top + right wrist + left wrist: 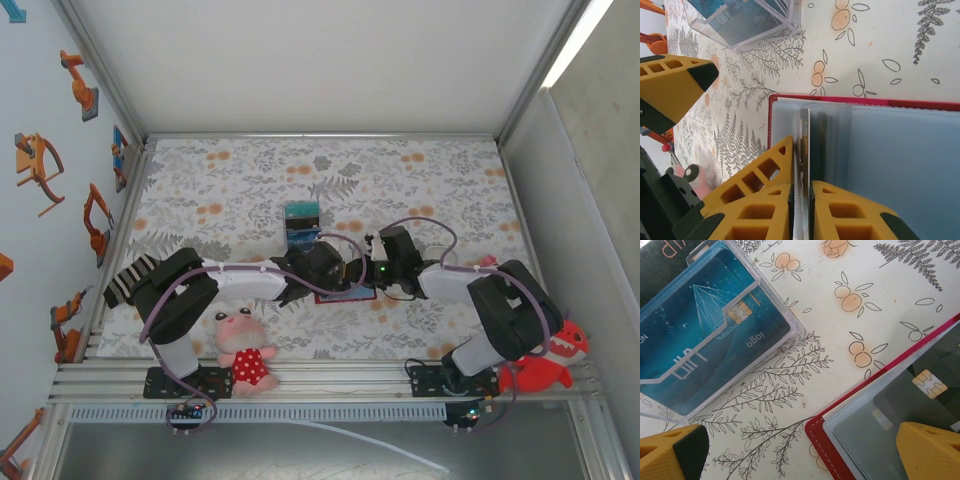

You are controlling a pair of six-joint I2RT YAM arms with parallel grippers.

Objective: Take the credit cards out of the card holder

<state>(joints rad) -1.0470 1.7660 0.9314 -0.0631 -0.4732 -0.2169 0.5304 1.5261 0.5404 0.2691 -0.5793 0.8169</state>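
The red card holder (865,101) (352,296) lies open on the leafy cloth between both arms. A credit card (805,135) stands edge-on out of its grey pocket, between the pads of my right gripper (802,186). The jaws are only slightly apart: the right pad is against the card and a pale sliver shows at the left pad. My left gripper (800,440) is wide open and holds nothing, with one finger (930,450) over the card holder's corner (825,440). A dark chip card (920,405) sits in that pocket. Blue credit cards (705,325) rest in a clear tray.
The clear tray (301,222) stands just beyond the card holder at mid table. A pink plush in a red dress (243,350) lies by the left arm's base and a red plush (548,362) by the right base. A striped item (130,278) is at the left edge.
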